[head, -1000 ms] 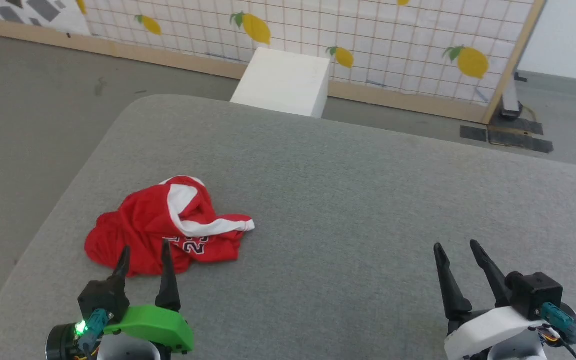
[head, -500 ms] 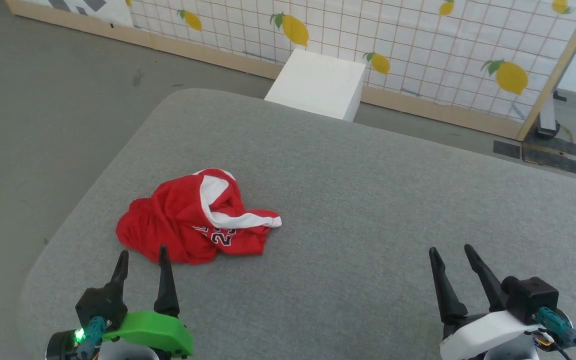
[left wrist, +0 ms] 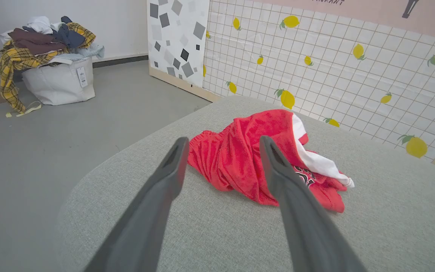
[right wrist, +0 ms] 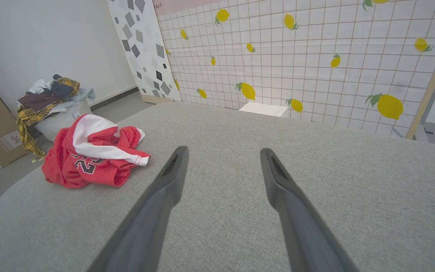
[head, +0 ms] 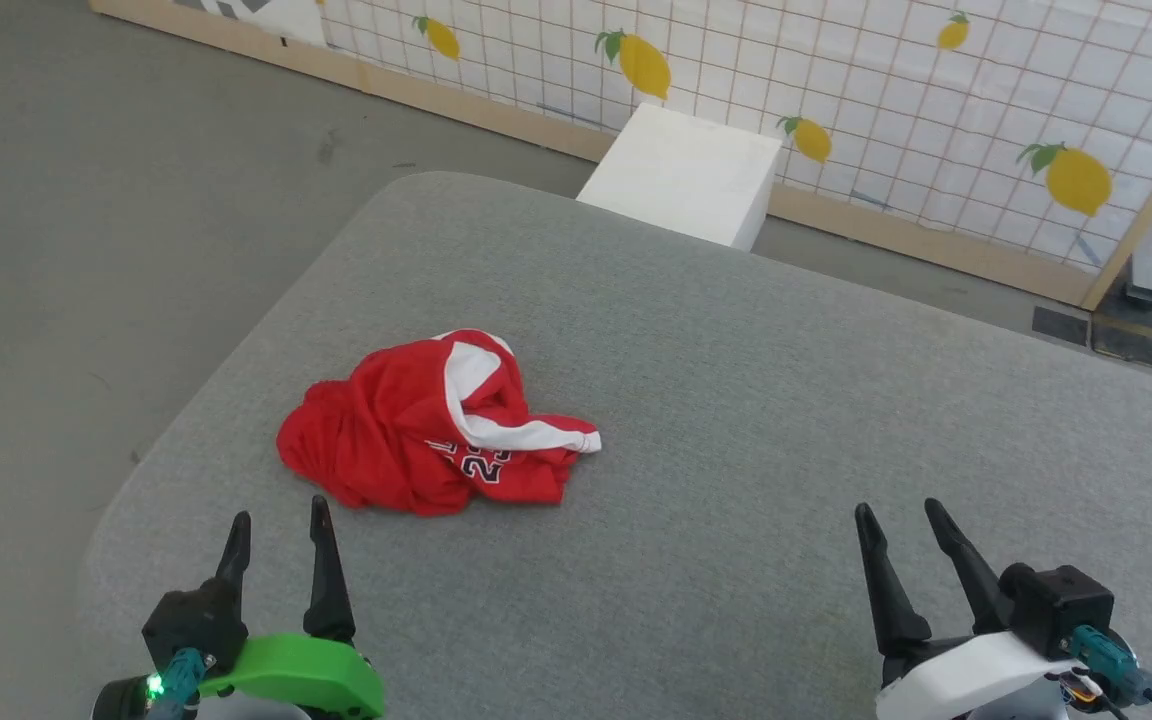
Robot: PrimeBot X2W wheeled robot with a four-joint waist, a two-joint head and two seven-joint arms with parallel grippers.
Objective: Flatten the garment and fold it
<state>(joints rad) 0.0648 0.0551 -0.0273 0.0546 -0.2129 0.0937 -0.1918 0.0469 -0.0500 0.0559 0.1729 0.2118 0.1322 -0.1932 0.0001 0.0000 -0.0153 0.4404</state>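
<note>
Head view: we found the garment [head: 406, 445] crumpled in a heap on the left part of the grey counter [head: 756, 400], white stripe uppermost. We noted the left pincer [head: 278, 509] near it, not touching, fingers spread wide, holding nothing. We noted the right pincer [head: 897, 506] well apart from it, equally spread and empty.

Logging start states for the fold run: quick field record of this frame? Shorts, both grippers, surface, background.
shorts: red, white stripe, crumpled in a heap, not flattened
surface: grey padded top, shorts on its left part
left gripper: open, empty, just short of the shorts, apart from them
right gripper: open, empty, over bare surface
background: white box beyond the far edge; bag heaped with clothes on the floor
</note>
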